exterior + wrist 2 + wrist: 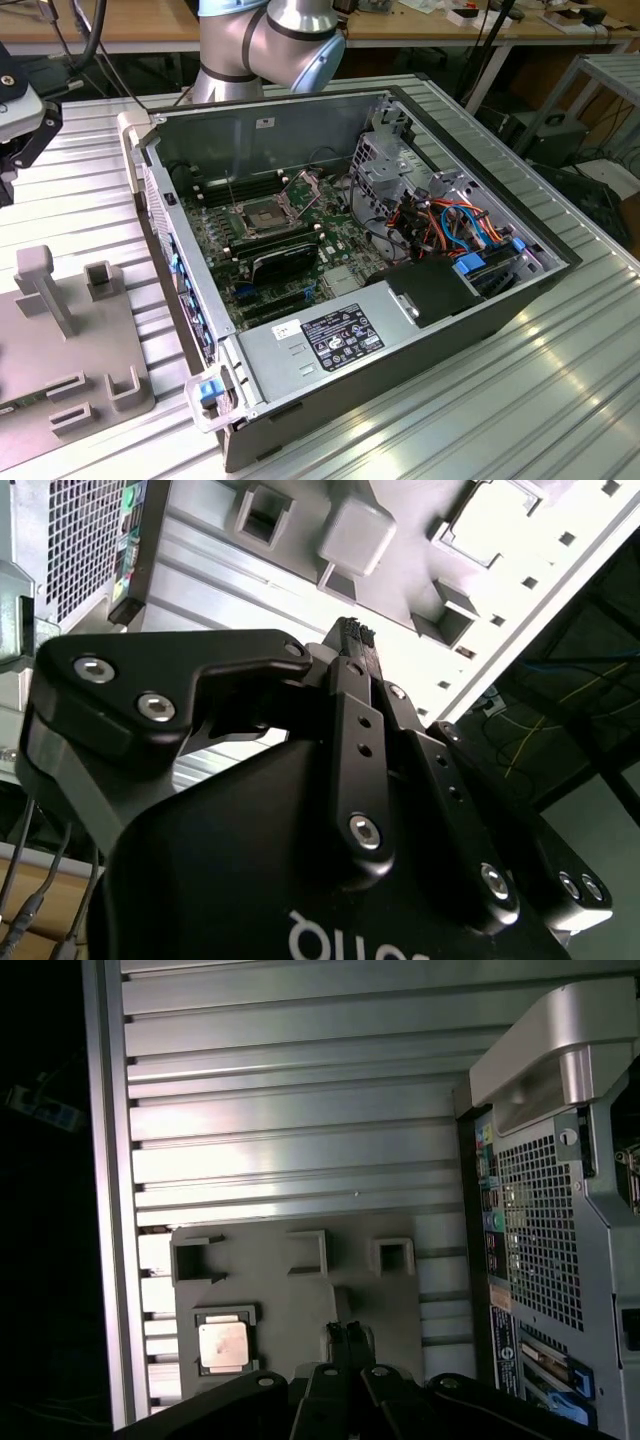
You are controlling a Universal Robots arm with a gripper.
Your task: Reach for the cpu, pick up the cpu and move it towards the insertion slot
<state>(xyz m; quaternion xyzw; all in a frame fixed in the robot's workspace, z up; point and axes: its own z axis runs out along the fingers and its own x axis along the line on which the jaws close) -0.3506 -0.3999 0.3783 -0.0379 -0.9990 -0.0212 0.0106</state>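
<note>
First wrist view puts my gripper [347,1330] closest, its two jaws pressed together with nothing between them. Just past it I see the cpu [222,1344] lying flat in a pocket of the grey fixture plate [290,1290], apart from the gripper. Farther off, in the exterior view, the insertion slot [262,215] sits inside the open computer case [400,340].

Cpu [222,1344] sits on fixture [290,1295] beside computer case [545,1220]
</note>
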